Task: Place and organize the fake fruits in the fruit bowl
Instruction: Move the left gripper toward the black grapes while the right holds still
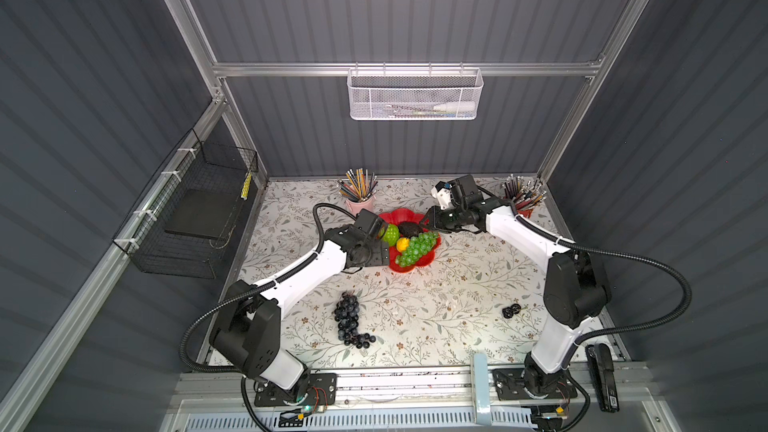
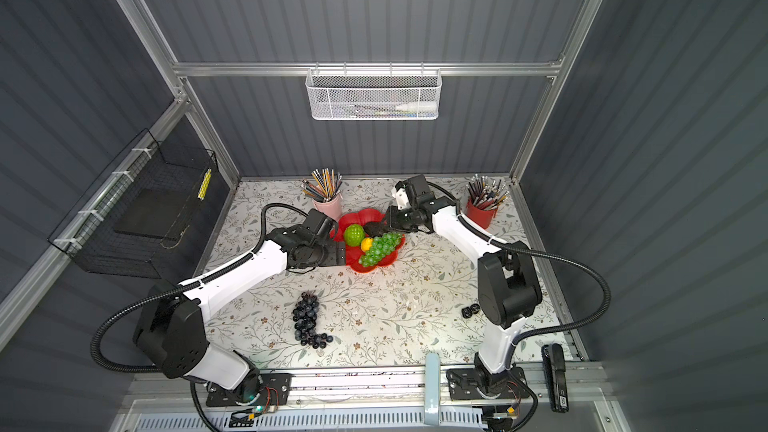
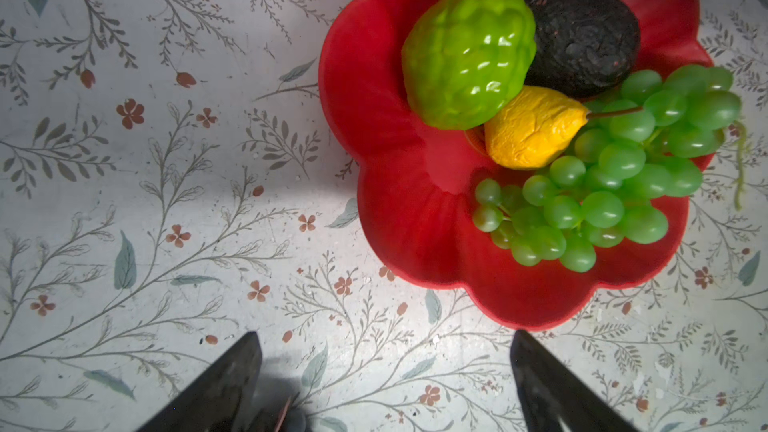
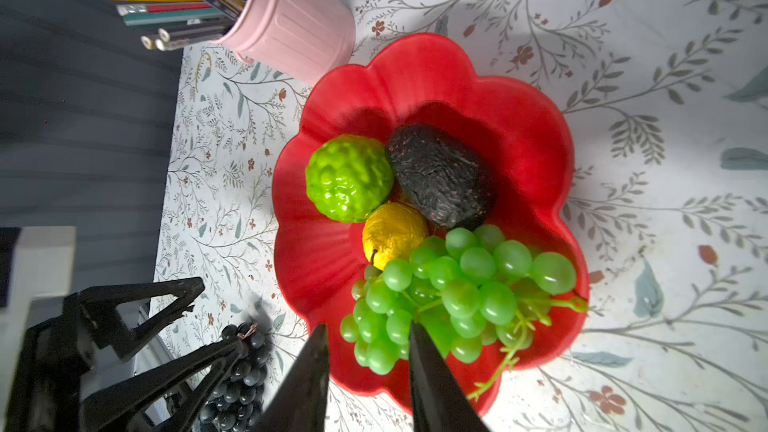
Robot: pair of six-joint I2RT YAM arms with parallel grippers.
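**tabletop_tom:** Quick check on the top views, where's all the fruit?

**yam_fan:** In both top views the shallow glossy red flower-shaped plastic bowl (image 1: 398, 215) sits back-middle on the floral-print worktop (image 1: 415, 313). Four pieces are in it: the ridged bright green plastic ball (image 1: 390, 233), the black bumpy oval (image 1: 409, 228), the small yellow fruit (image 1: 402, 244) and the translucent green plastic grape bunch (image 1: 417, 248). The dark purple grape bunch (image 2: 307, 320) lies on the worktop, well apart from the bowl, toward the front left. The left end effector (image 1: 374, 260) is at the bowl's left side and the right end effector (image 1: 427, 223) is at its far right rim.

**tabletop_tom:** And the left wrist cam?

**yam_fan:** The left one is spread wide with nothing between its fingers (image 3: 232, 376), just bare worktop. One tip looks right next to the bowl's rim, can't tell if it touches.

**tabletop_tom:** Right wrist?

**yam_fan:** The right one is released, jaws partway apart and gripping nothing. The tips sit over the green bunch by the rim, and I can't tell if one brushes a grape. The ball, oval and yellow fruit are bunched together mid-bowl. A pink ribbed metal pencil cup (image 4: 291, 35) stands just beside the bowl.
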